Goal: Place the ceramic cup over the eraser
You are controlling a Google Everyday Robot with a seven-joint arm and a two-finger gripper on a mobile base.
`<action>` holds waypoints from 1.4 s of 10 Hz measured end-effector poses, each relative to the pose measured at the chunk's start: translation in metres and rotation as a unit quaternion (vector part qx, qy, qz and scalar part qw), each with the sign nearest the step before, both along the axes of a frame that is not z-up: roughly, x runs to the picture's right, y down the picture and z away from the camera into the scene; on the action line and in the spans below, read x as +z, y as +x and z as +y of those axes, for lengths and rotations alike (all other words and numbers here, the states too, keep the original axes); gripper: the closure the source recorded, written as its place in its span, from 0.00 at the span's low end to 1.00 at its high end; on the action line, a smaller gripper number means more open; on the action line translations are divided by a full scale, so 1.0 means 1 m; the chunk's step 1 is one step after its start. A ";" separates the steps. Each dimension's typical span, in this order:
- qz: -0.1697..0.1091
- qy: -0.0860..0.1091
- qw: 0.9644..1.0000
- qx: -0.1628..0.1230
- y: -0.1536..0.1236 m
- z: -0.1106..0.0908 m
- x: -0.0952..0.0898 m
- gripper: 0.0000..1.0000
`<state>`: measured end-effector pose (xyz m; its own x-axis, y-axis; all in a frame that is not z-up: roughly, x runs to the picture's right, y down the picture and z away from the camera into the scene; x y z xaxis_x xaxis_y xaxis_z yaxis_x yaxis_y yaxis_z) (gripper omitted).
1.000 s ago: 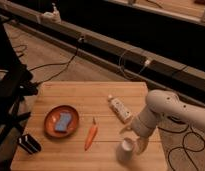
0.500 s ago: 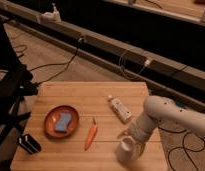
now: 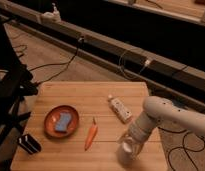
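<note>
One ceramic cup [image 3: 126, 151] stands near the front edge of the wooden table [image 3: 86, 95], on the right of the view. My gripper [image 3: 132, 141] is down at the cup, right against it, and I cannot tell whether I have hold of it. The eraser [image 3: 29, 144] lies at the table's front left corner, well apart from the cup. Between them lie a carrot [image 3: 90, 136] and an orange plate [image 3: 52, 114] holding a blue pad [image 3: 62, 121]. A whitish bottle [image 3: 120, 108] lies near my arm.
</note>
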<state>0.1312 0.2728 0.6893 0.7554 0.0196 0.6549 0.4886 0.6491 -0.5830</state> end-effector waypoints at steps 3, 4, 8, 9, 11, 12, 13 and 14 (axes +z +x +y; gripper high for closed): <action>0.013 0.019 1.000 0.015 0.006 -0.030 0.008 1.00; 0.019 0.030 0.999 0.014 0.011 -0.046 0.010 1.00; 0.025 0.084 0.996 -0.018 0.020 -0.113 0.009 1.00; 0.018 0.108 0.993 -0.034 0.012 -0.141 0.010 1.00; -0.006 0.147 0.987 -0.059 -0.015 -0.186 0.010 1.00; -0.024 0.161 0.985 -0.063 -0.035 -0.204 0.009 1.00; -0.045 0.169 0.982 -0.067 -0.056 -0.216 0.006 1.00; -0.056 0.171 0.981 -0.071 -0.067 -0.219 0.004 1.00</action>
<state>0.0642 0.0541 0.6934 0.6571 -0.3164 0.6842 0.6370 0.7185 -0.2794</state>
